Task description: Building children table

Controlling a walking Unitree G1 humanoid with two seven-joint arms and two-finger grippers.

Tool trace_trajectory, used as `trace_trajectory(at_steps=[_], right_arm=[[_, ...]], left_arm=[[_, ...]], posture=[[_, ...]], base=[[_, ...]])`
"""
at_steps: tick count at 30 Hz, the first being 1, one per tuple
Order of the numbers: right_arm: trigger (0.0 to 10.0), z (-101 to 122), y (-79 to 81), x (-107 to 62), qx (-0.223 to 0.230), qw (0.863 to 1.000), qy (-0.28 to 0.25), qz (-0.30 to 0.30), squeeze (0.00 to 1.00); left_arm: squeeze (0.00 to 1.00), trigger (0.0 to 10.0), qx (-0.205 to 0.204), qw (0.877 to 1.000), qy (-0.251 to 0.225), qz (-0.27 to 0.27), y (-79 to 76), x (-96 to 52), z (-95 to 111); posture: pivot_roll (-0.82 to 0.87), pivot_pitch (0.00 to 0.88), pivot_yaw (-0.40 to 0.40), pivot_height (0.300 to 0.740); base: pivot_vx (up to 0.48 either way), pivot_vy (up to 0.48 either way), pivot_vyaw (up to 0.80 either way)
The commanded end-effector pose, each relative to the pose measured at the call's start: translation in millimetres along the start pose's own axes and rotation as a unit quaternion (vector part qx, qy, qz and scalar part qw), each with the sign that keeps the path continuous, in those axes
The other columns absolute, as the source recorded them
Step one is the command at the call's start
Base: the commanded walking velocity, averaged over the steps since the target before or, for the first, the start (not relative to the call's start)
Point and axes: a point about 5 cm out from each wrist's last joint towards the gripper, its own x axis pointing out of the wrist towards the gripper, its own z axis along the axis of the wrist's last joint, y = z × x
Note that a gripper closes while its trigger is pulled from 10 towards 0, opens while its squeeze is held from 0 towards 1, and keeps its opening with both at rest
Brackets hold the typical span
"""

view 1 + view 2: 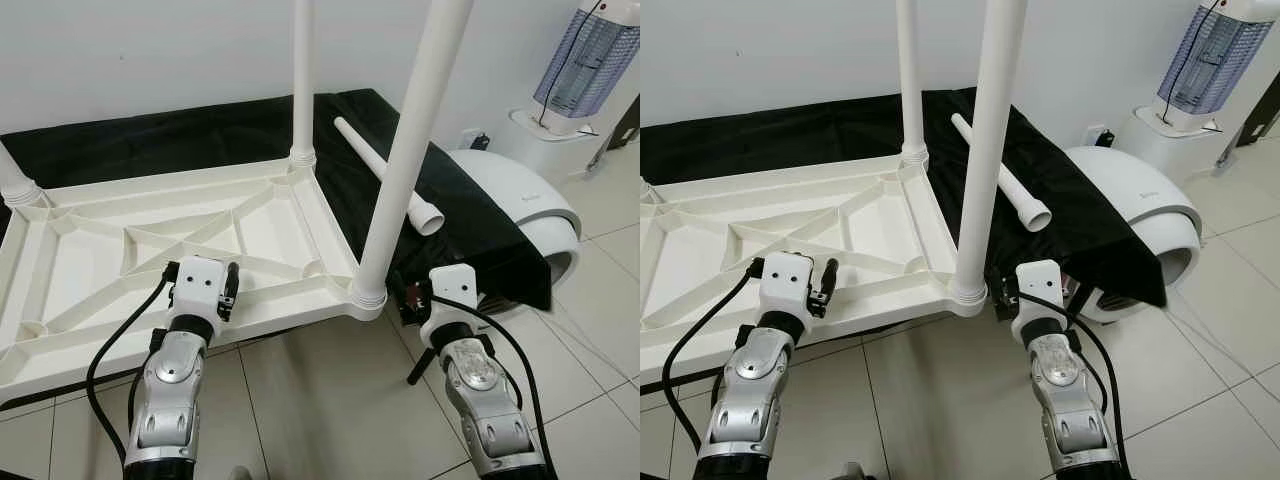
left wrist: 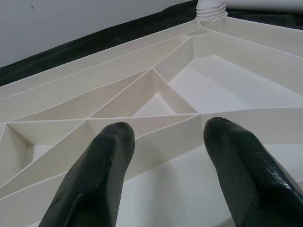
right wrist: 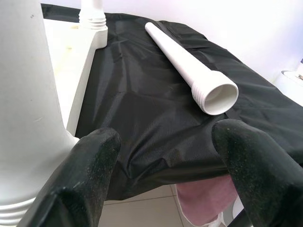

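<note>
A white children's table top (image 1: 150,250) lies upside down on a black cloth (image 1: 470,215), ribbed underside up. Upright white legs stand in its near right corner (image 1: 410,150), far right corner (image 1: 303,80) and far left corner (image 1: 12,182). One loose white leg (image 1: 385,170) lies on the cloth to the right, open threaded end toward me. My left gripper (image 2: 163,142) hovers open over the table top's near edge, nothing between its fingers. Just right of the near right leg, my right gripper (image 3: 165,142) is open and points at the loose leg (image 3: 189,68).
A white domed appliance (image 1: 530,210) sits on the floor at the right, partly under the cloth. Behind it stands a lamp-like device with a blue grille (image 1: 585,60). Pale floor tiles (image 1: 330,400) lie in front. A white wall runs behind the cloth.
</note>
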Motion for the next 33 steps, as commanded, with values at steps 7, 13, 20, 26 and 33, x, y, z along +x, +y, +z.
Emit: trace_trajectory(at_steps=[7, 13, 20, 26, 33], right_arm=[[10.0, -1.3, -0.5, 0.0, -0.004, 1.000, 0.003, -0.002, 0.00], [10.0, -1.2, -0.3, 0.0, -0.004, 1.000, 0.003, -0.002, 0.00], [10.0, -1.2, -0.3, -0.2, -0.004, 1.000, 0.003, -0.002, 0.00], [10.0, -1.1, -0.5, -0.1, -0.004, 1.000, 0.003, -0.002, 0.00], [10.0, -1.1, -0.5, -0.3, -0.004, 1.000, 0.003, -0.002, 0.00]], left_arm=[[0.00, 10.0, -0.003, 0.999, 0.003, 0.039, 1.9, -1.5, -2.0], [0.00, 10.0, -0.003, 0.999, 0.003, 0.039, 2.0, -1.6, -2.0], [0.00, 10.0, -0.003, 0.999, 0.003, 0.038, 1.9, -1.7, -2.0], [0.00, 10.0, -0.003, 0.999, 0.003, 0.038, 1.8, -1.8, -2.0], [0.00, 10.0, -0.003, 0.999, 0.003, 0.039, 1.7, -2.2, -2.3]], posture=[[0.06, 0.055, -0.044, 0.740], [0.06, 0.055, -0.044, 0.740], [0.06, 0.056, -0.044, 0.740], [0.06, 0.056, -0.044, 0.740], [0.06, 0.056, -0.045, 0.740]], base=[[0.000, 0.000, 0.00], [0.000, 0.000, 0.00], [0.000, 0.000, 0.00], [0.000, 0.000, 0.00], [0.000, 0.000, 0.00]])
